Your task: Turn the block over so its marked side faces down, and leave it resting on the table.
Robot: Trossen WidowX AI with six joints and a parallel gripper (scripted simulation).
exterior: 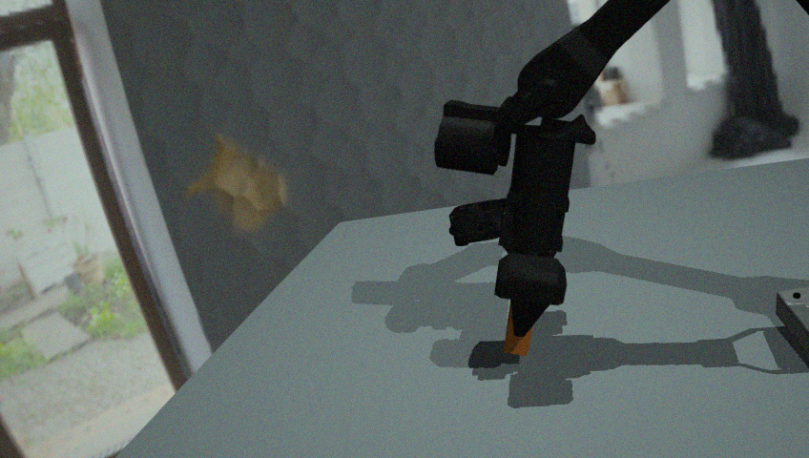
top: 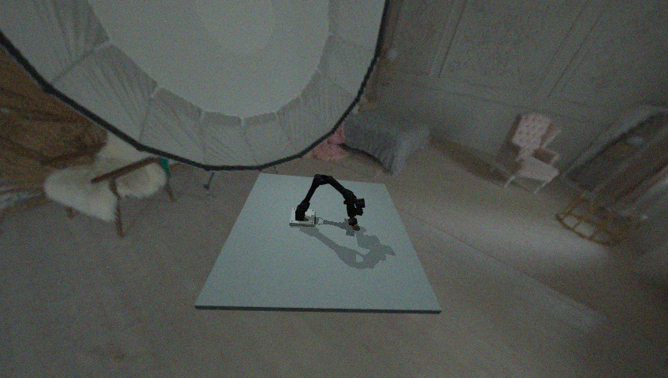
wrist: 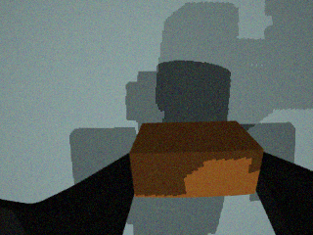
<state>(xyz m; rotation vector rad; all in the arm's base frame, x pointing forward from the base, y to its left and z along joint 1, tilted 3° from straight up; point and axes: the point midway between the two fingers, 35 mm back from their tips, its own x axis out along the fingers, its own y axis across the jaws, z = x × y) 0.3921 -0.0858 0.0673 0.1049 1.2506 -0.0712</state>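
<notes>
Sitting at the centre of the wrist view, the orange block [wrist: 196, 166] is pinched on its left and right ends by the gripper [wrist: 196, 183], whose dark fingers press against it. In the exterior view the block [exterior: 517, 340] hangs below the gripper [exterior: 525, 326], right of centre, its lower end close over the grey table [exterior: 341, 368] and its shadow.

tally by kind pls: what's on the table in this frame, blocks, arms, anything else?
Orange block: 1, clamped in the gripper
Robot arm: 1, on its base plate
Table: 1
Total: 3 things, with no other loose items visible in these views.
</notes>
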